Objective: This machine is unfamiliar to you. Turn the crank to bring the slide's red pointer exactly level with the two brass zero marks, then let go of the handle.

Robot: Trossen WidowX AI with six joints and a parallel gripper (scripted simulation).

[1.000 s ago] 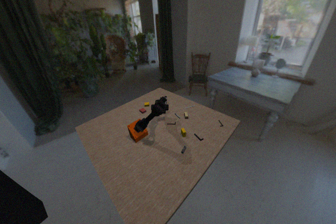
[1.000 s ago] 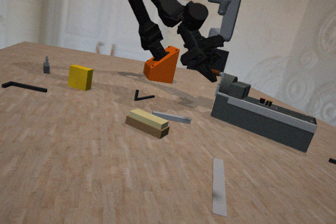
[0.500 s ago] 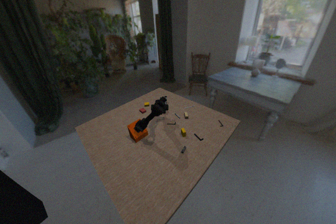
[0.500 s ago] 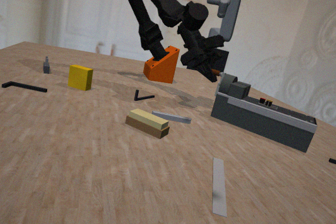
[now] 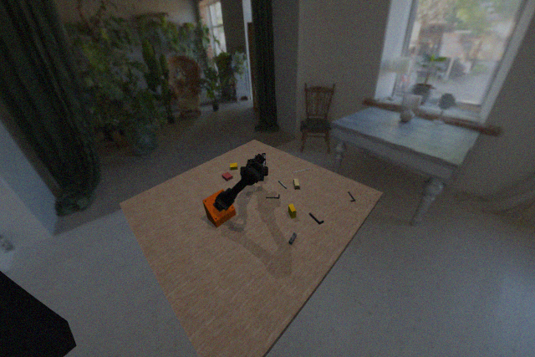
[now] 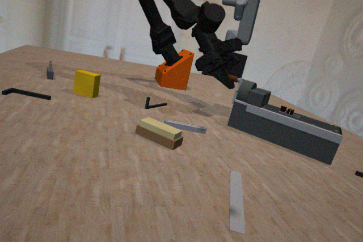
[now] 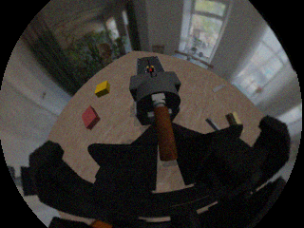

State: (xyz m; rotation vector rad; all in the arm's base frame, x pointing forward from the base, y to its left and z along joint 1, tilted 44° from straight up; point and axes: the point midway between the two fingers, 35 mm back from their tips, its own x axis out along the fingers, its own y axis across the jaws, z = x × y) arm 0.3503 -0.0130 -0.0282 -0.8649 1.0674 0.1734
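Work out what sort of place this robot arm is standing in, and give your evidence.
Probably a plant-filled sitting room or studio in an old house: dark green floor-length curtains, a spindle-backed wooden chair, and a worn, pale-blue wooden table beneath a window.

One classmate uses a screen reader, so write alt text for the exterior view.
The end effector grips the crank's brown handle on a grey machine. Nearby on the wooden table lie blocks, black angled pieces and metal strips.
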